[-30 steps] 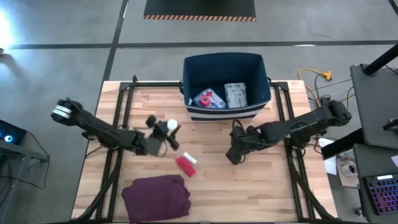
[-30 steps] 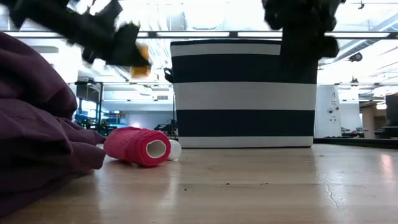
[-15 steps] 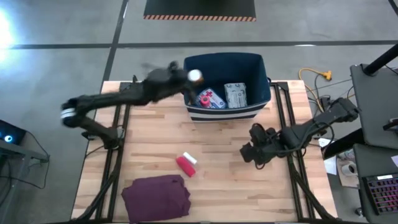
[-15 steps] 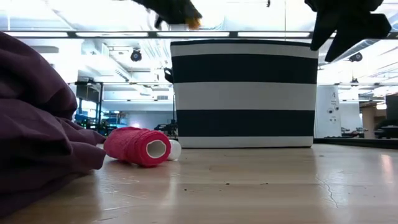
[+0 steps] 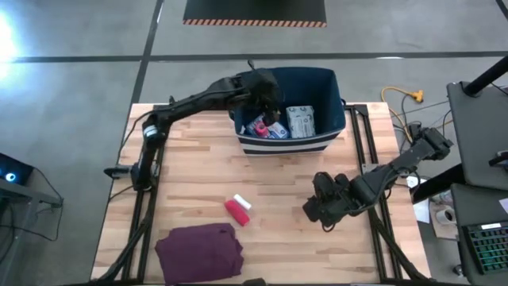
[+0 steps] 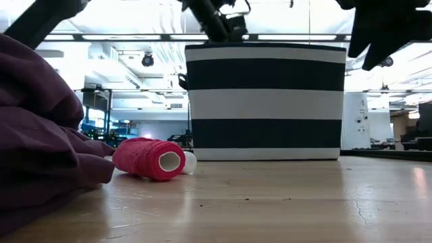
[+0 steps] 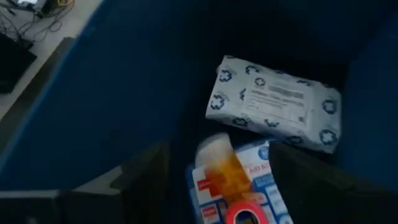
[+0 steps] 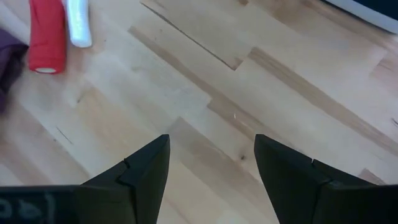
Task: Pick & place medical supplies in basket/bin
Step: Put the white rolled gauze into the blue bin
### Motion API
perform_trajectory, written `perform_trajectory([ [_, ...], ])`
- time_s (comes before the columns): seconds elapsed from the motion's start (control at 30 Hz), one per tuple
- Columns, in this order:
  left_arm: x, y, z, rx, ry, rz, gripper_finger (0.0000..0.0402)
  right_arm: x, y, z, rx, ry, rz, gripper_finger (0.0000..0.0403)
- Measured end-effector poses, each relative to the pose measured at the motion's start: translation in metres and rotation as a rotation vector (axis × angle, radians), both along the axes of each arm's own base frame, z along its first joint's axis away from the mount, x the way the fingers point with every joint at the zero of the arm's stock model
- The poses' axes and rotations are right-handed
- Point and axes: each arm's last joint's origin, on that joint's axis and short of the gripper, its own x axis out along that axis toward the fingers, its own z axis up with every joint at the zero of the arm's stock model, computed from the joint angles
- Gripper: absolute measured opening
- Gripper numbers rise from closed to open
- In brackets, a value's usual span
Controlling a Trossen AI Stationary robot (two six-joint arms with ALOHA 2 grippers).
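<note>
Left gripper [image 7: 217,180] moved from mid-bench to inside navy-blue striped fabric bin [image 5: 333,95] at far edge, jaws released, orange-and-white vial [image 7: 221,163] dropping onto blue first-aid pouch [image 7: 261,180]; right gripper [image 8: 211,163] parted, waiting.

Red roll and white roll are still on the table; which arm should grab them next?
Right. Its open gripper hovers beside the red roll and white roll, while the left gripper is over the bin.

The pale wooden plank table [image 5: 286,183] looks smooth with a slight sheen. The navy-and-white striped fabric bin [image 6: 264,101] is matt. The folded maroon cloth [image 5: 200,253] lies soft and creased.
</note>
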Motion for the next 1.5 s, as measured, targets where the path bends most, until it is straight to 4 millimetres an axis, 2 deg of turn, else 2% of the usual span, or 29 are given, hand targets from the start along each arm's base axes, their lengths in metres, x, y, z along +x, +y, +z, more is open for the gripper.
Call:
perform_trajectory([
  [0.1,-0.01,-0.01,0.019,-0.002,0.015,-0.017,0.0272,-0.001,0.001,0.0,-0.002,0.001,0.008,0.0224],
  [0.2,-0.033,-0.029,0.036,-0.012,0.064,-0.047,0.0276,-0.003,0.001,0.002,-0.001,-0.005,0.018,0.0224],
  [0.33,-0.08,-0.073,0.057,-0.045,0.067,-0.1,0.0277,-0.003,0.001,0.004,-0.001,-0.014,0.043,0.0224],
  [0.4,-0.107,-0.1,0.057,-0.082,0.044,-0.125,0.0277,0.0,0.003,0.004,-0.001,-0.037,0.086,0.0224],
  [0.5,-0.149,-0.138,0.042,-0.181,-0.051,-0.106,0.0277,0.013,0.008,0.005,-0.001,-0.105,0.197,0.0224],
  [0.57,-0.175,-0.158,0.023,-0.248,-0.171,-0.036,0.0277,0.024,0.011,0.002,0.006,-0.136,0.281,0.0224],
  [0.67,-0.209,-0.183,-0.017,-0.356,-0.369,0.064,0.0277,0.043,0.005,-0.01,0.004,-0.134,0.339,0.0224],
  [0.77,-0.23,-0.203,-0.062,-0.499,-0.535,0.087,0.0277,0.068,-0.004,-0.023,0.048,-0.148,0.407,0.0224],
  [0.87,-0.244,-0.216,-0.096,-0.605,-0.668,0.107,0.0276,0.097,-0.012,-0.037,0.118,-0.217,0.471,0.0224],
  [1.0,-0.255,-0.224,-0.121,-0.612,-0.733,0.14,0.0268,0.13,-0.019,-0.051,0.1,-0.201,0.484,0.0224],
  [1.13,-0.257,-0.225,-0.127,-0.585,-0.72,0.133,0.0259,0.163,-0.018,-0.057,0.053,-0.185,0.533,0.0224],
  [1.23,-0.255,-0.226,-0.132,-0.532,-0.68,0.105,0.0255,0.186,-0.02,-0.071,0.034,-0.124,0.544,0.0224],
  [1.37,-0.255,-0.226,-0.131,-0.503,-0.669,0.084,0.0253,0.211,-0.022,-0.095,0.024,-0.054,0.535,0.0224],
  [1.5,-0.256,-0.226,-0.132,-0.499,-0.666,0.082,0.0253,0.229,-0.022,-0.108,0.025,-0.032,0.532,0.0224],
])
